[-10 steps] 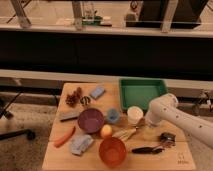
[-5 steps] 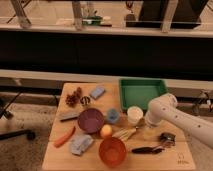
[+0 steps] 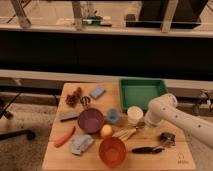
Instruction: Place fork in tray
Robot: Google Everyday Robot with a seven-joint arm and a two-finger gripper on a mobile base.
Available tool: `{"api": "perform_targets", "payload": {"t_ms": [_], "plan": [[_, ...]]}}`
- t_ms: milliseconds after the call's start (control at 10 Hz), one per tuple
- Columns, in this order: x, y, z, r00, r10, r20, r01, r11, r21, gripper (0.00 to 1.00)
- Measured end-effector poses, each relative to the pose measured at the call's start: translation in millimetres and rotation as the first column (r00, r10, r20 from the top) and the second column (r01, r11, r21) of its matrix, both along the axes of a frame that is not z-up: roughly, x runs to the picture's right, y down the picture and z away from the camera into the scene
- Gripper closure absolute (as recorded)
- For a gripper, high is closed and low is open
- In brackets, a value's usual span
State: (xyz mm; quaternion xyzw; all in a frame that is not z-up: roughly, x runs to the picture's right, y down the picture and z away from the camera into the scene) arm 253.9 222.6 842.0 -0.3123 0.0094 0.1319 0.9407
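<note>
Grasping step: hand (image 3: 149, 123) low at the fork (image 3: 140, 126) beside the white cup (image 3: 134, 114), grip not discernible; next, lifting it into the tray (image 3: 142, 95).

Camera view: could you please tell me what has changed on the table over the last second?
Nothing has visibly moved. The gripper is low over the table beside the white cup, as before; the green tray and the purple bowl are where they were.
</note>
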Motion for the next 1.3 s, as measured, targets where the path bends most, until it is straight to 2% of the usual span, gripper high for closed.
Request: {"api": "perform_targets", "payload": {"t_ms": [200,400,500,600,1300], "plan": [[0.4,-1.0,-0.1,1.0,0.0,0.001,0.0,1.0,0.003,0.77],[0.3,-3.0,-1.6,1.0,-0.002,0.002,0.002,1.0,0.005,0.87],[-0.1,-3.9,-1.8,1.0,-0.004,0.002,0.004,1.0,0.006,0.96],[-0.6,-3.6,-1.8,1.0,-0.005,0.004,0.005,1.0,0.006,1.0],[-4.7,-3.9,-5.1,1.0,0.0,0.022,-0.001,0.9999,0.015,1.0]]}}
